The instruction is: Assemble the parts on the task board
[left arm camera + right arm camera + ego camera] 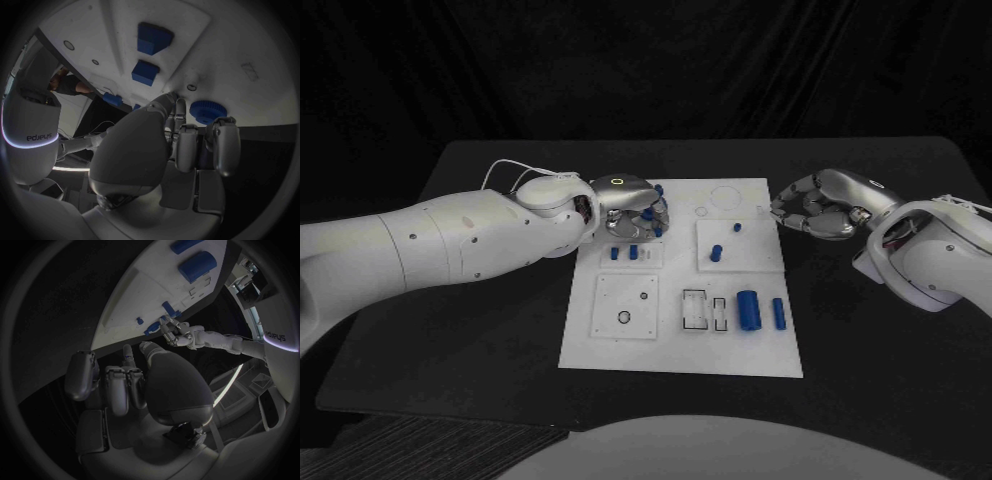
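Note:
The white task board (682, 350) lies in the middle of the black table. My left hand (625, 205) hovers over its far left corner, fingers curled down around a blue gear (203, 110); the fingertips (222, 125) reach the gear's rim, but I cannot tell whether they grip it. Two blue blocks (153, 37) (145, 71) stand on the board just nearer me than the gear. My right hand (816, 203) hangs beside the board's far right edge, fingers (119, 385) curled in with nothing in them. The left hand (181, 335) is also seen from the right wrist.
Two blue cylinders (747, 308) (777, 313) lie near the board's right edge. Small blue pegs (715, 250) (737, 226) stand on a raised white square (754, 258). Another white square (627, 290) and narrow slots (694, 310) sit nearer me. Black table surrounds the board.

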Tool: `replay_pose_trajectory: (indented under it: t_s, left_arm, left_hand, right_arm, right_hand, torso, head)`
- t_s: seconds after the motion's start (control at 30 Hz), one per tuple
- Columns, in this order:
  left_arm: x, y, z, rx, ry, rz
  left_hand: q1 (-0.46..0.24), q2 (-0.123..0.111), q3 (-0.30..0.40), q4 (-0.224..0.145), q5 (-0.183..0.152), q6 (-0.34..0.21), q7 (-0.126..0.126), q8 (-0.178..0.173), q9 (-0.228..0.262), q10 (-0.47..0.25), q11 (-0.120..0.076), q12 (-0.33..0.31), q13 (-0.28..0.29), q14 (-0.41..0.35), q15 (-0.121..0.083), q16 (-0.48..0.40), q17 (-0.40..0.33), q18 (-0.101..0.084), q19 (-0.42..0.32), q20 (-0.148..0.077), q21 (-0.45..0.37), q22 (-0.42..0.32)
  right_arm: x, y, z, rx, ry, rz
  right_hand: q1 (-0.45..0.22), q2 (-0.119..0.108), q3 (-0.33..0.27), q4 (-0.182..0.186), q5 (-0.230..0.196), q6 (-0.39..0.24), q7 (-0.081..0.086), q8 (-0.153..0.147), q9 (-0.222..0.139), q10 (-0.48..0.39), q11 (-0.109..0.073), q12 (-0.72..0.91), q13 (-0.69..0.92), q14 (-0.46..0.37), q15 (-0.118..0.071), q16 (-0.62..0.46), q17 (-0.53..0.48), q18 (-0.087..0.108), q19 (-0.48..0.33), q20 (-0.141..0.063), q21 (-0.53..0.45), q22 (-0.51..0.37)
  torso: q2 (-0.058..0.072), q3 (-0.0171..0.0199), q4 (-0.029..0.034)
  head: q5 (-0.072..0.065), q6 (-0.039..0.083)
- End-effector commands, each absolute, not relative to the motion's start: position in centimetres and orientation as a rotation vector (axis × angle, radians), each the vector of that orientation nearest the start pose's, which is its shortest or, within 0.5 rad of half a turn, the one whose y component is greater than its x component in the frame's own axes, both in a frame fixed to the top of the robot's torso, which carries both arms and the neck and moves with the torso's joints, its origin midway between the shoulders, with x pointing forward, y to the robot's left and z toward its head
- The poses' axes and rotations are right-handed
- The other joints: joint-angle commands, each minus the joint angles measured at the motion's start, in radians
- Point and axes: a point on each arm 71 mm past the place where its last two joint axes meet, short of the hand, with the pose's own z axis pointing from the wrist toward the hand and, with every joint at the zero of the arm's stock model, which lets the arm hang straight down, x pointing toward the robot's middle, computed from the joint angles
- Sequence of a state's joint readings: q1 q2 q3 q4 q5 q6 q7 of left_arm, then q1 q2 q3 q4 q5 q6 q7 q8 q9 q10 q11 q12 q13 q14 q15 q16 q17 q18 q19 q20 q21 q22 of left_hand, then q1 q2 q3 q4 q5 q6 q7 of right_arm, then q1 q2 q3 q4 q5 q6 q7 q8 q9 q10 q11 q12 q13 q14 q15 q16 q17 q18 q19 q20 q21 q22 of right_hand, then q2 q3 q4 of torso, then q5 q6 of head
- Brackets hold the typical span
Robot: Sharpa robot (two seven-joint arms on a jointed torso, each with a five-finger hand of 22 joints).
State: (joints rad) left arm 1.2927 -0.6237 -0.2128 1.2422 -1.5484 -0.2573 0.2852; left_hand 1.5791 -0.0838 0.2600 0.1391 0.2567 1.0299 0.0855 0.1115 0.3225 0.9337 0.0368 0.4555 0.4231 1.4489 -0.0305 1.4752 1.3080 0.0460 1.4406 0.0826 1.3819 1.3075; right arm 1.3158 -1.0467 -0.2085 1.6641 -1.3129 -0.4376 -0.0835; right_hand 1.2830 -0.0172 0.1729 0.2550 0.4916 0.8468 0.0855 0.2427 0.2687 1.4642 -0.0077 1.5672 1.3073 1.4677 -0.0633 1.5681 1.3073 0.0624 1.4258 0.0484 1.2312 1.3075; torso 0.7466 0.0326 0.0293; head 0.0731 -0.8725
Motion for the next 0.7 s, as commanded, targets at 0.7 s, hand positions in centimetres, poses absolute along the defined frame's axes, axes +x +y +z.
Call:
replay_pose_trajectory:
  t_s: [0.7]
  left_arm:
    - [49.8, 16.4, -19.8, 0.653, 1.513, -0.844]
  left_hand:
    - [-0.021, -0.008, 0.033, -0.040, 0.032, 0.072, 0.009, 0.039, 0.017, 0.125, -0.002, -0.063, -0.059, 0.008, 0.007, -0.001, 0.014, -0.006, 0.027, 0.004, 0.025, 0.211]
  right_arm:
    - [45.3, -26.4, -17.7, -0.005, 1.648, 0.616]
  right_hand:
    - [0.009, -0.001, 0.006, 0.002, 0.007, -0.002, 0.003, -0.001, -0.002, 0.101, 0.002, -0.002, 0.257, 0.103, -0.002, 0.003, 0.264, 0.012, -0.005, -0.001, -0.001, 0.162]
  torso:
    - [0.000, -0.0001, 0.0000]
  head:
    - [0.002, 0.000]
